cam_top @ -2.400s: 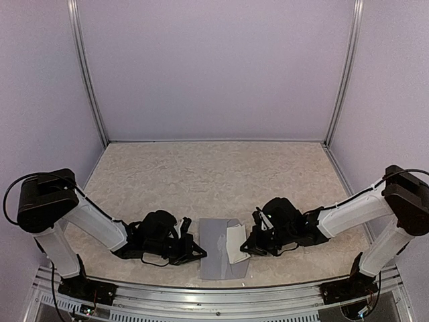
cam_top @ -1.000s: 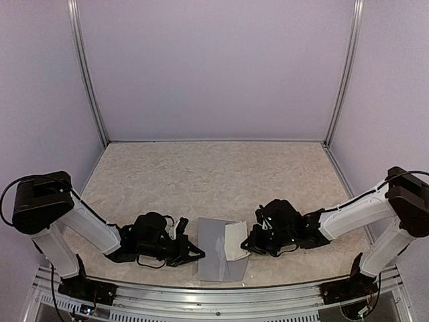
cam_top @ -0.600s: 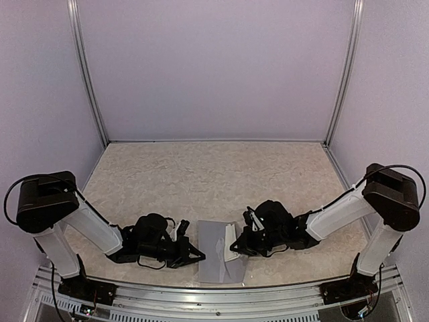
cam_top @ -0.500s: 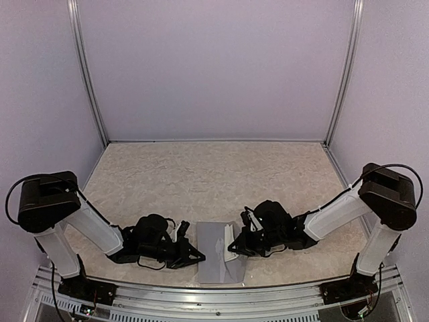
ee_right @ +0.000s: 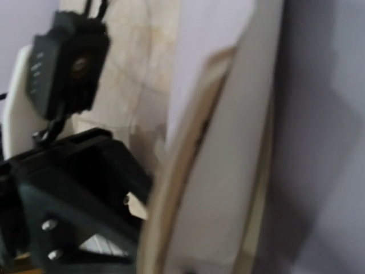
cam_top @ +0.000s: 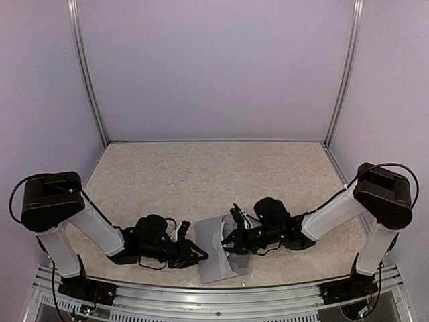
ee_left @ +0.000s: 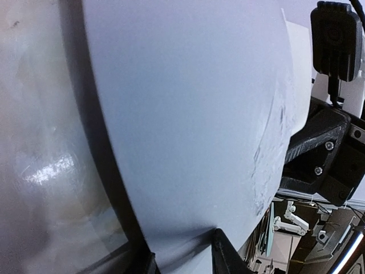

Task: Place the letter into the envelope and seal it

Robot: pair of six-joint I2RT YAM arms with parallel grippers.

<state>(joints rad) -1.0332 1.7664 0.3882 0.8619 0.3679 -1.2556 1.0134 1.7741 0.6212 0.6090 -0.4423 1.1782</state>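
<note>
The grey envelope (cam_top: 216, 265) lies at the table's near edge, its left side raised. My left gripper (cam_top: 199, 255) is closing on that left edge; in the left wrist view the envelope (ee_left: 182, 114) fills the frame and runs between my fingers (ee_left: 223, 258). My right gripper (cam_top: 232, 240) holds the cream letter (cam_top: 222, 235) on edge over the envelope's right half. In the right wrist view the letter (ee_right: 228, 171) is blurred and very close, against the grey envelope (ee_right: 325, 142); my own fingers are hidden there. Whether the letter is inside the envelope, I cannot tell.
The beige marbled table (cam_top: 214, 174) extends behind both arms to the lilac back wall. A metal rail (cam_top: 214, 295) runs along the near edge just below the envelope. The two grippers are close together, the right one's black body (ee_left: 331, 148) showing in the left wrist view.
My right gripper has moved left with the letter, from the envelope's right edge to over its middle. The envelope has tilted and its left side has lifted. The left arm has barely moved.
</note>
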